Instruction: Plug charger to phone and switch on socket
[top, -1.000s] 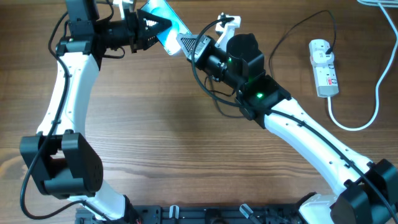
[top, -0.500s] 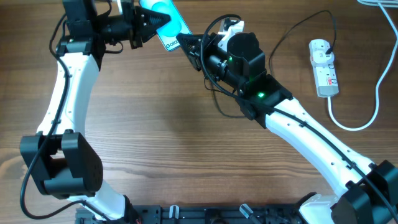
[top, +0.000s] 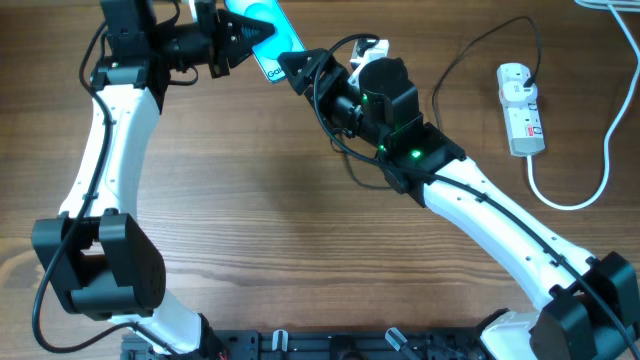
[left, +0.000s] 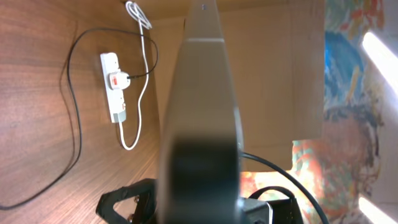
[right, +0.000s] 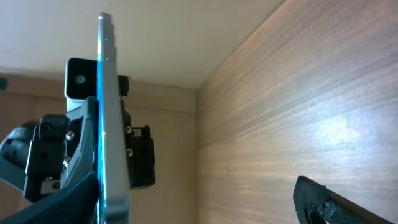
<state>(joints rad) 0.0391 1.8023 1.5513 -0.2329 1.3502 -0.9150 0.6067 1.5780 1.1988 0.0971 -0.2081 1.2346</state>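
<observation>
L gripper (top: 228, 38) is clamped on the small flat smartphone w/ light blue screen and turquoise oval (top: 262, 22), holding it up off the brown wooden table (top: 250, 220). In the overhead view the phone's long axis runs diagonally, far-left to near-right, and its near end points straight at the R gripper (top: 290, 70), which sits right at that end. In the R wrist view the phone is edge-on and one black finger (right: 329, 202) stands well off from it, so that gripper looks spread apart. No plug tip visible, so can't say where it is. Thin black charger cable (left: 78, 130) trails right of the phone to the white elongated power strip (top: 521, 112), well apart. Can't tell its switch state. Next move prob. is R gripper backing away from the phone.
</observation>
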